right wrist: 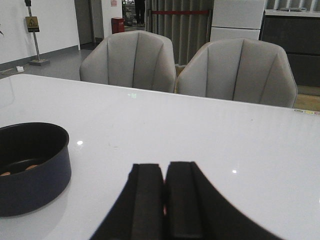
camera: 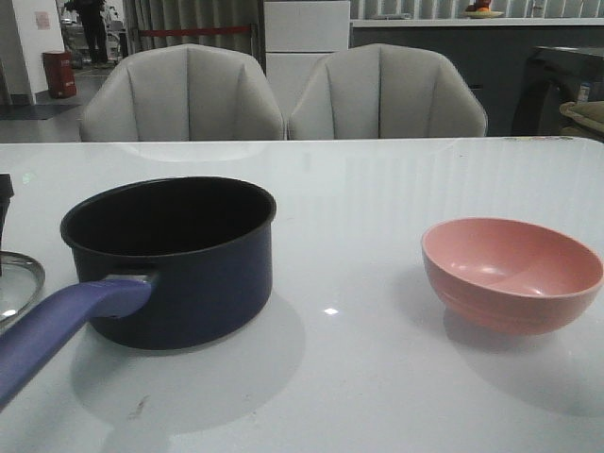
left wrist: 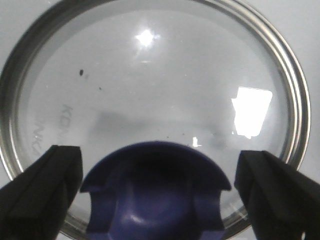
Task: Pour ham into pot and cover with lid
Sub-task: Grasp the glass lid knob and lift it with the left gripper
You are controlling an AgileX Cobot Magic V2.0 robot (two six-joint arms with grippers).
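The pot (camera: pixel 175 255) stands at the left of the table, its blue-purple handle (camera: pixel 57 326) pointing to the near left. In the right wrist view the pot (right wrist: pixel 30 170) holds a few orange ham pieces (right wrist: pixel 30 167) on its black bottom. The glass lid (left wrist: pixel 150 90) lies flat on the table, and its metal rim shows at the front view's left edge (camera: pixel 19 283). My left gripper (left wrist: pixel 157 195) is open just above the lid, one finger on each side of the blue knob (left wrist: pixel 155 195), not touching it. My right gripper (right wrist: pixel 164 167) is shut and empty above the table.
An empty salmon-pink bowl (camera: pixel 511 272) stands at the right of the table. Two grey chairs (camera: pixel 283 94) stand behind the table's far edge. A dark piece of my left arm (camera: pixel 5 193) shows at the left edge, above the lid.
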